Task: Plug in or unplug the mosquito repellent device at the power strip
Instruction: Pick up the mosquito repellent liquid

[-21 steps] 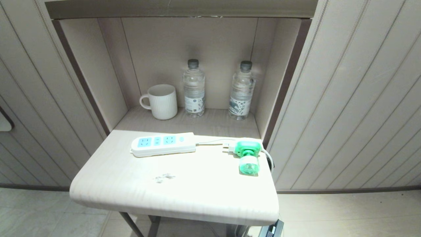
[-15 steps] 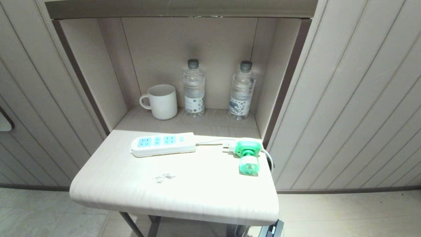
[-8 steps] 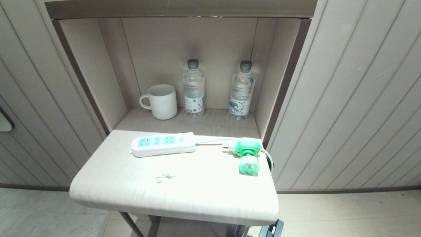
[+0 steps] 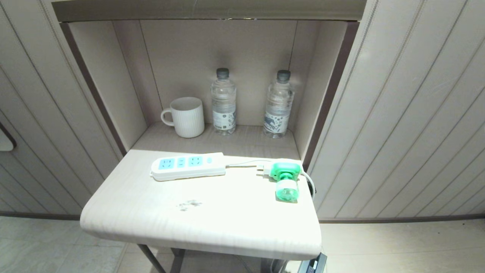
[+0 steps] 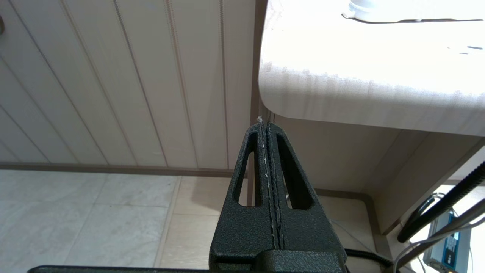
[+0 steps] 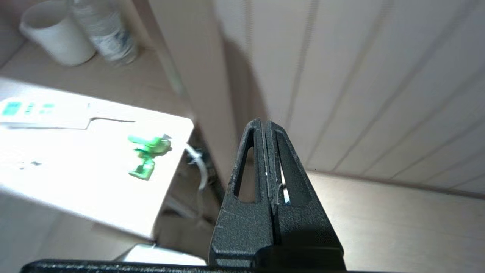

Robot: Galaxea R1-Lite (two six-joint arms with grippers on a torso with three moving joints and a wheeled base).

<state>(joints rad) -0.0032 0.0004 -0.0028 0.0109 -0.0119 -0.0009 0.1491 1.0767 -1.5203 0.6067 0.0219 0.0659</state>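
Note:
The white power strip point(image 4: 188, 166) with light-blue socket faces lies at the back of the pale table point(image 4: 197, 223), its sockets bare. The green mosquito repellent device point(image 4: 285, 181) lies on its side near the table's right edge, unplugged, prongs pointing left towards the strip's cord. In the right wrist view the device point(image 6: 147, 155) and the power strip point(image 6: 41, 112) show off to one side. My right gripper point(image 6: 265, 122) is shut and empty, in the air to the right of the table, facing the panelled wall. My left gripper point(image 5: 264, 122) is shut and empty, below the table's front left corner.
In the alcove behind the table stand a white ribbed mug point(image 4: 185, 116) and two clear water bottles point(image 4: 223, 101) point(image 4: 278, 104). Panelled walls flank the alcove. The strip's white cord point(image 4: 308, 181) drops over the table's right edge. Tiled floor lies below.
Nothing has moved in the head view; the strip, the device and the alcove's things stay where they were, and neither arm has come into that view.

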